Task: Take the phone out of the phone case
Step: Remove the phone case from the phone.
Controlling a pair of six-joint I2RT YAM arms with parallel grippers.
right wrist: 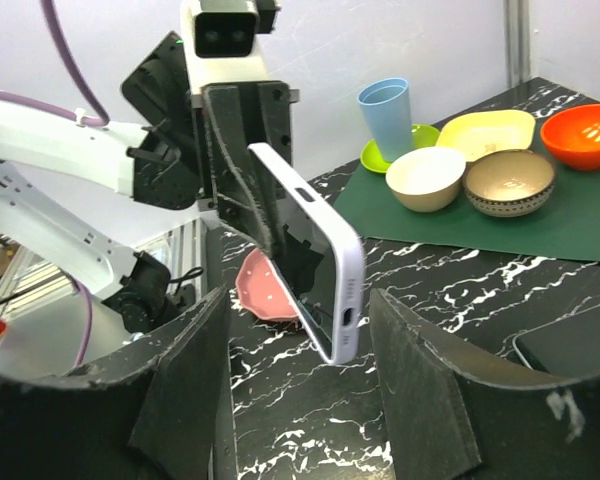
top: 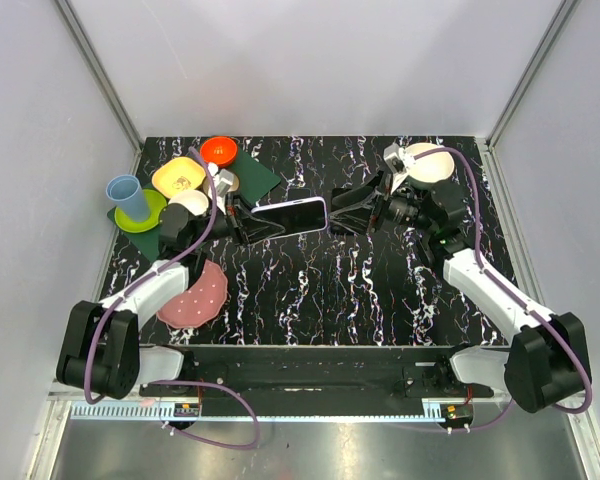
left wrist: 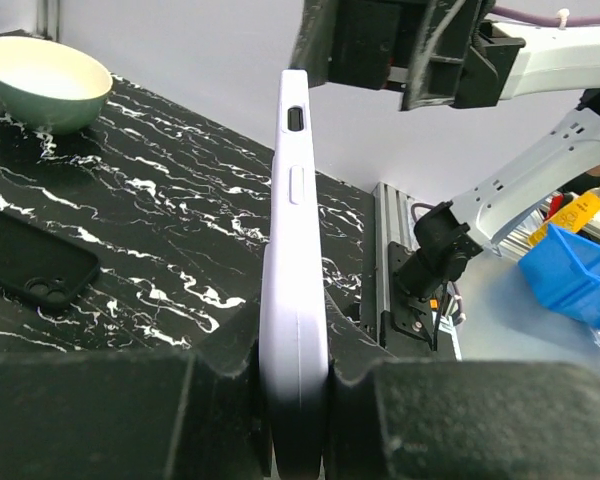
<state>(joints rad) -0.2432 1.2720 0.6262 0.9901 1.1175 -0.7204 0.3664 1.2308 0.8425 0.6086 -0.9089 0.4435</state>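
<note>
The left gripper [left wrist: 295, 400] is clenched on one end of the lavender phone case [left wrist: 294, 250], with a pad pressed against each broad face. The case is held on edge above the table [top: 310, 290]. Its long axis runs level from the left gripper straight toward the right gripper [right wrist: 305, 345]. The phone [top: 292, 213] sits inside the case, its dark screen showing.

The right gripper is at the case's free end, unclenched, with one finger on each side and a gap on both. It grasps nothing. As the only free hand, and in line with the long axis, it looks best placed to work the phone loose.

Past the case on the left arm's side, a green mat [right wrist: 540, 225] carries several dishes:
- a cream bowl [right wrist: 425, 178]
- a patterned bowl [right wrist: 508, 182]
- an orange bowl [right wrist: 580, 135]
- a yellow dish [right wrist: 485, 132]
- a blue cup [right wrist: 385, 118] standing on a green plate [right wrist: 420, 138]

The bowls look empty; the cup's inside cannot be seen. A pink plate [top: 195, 298] lies nearer the left arm's base. On the right arm's side of the case are an empty green-sided bowl [left wrist: 45, 85] and a black phone-shaped slab [left wrist: 35, 270] lying flat.
</note>
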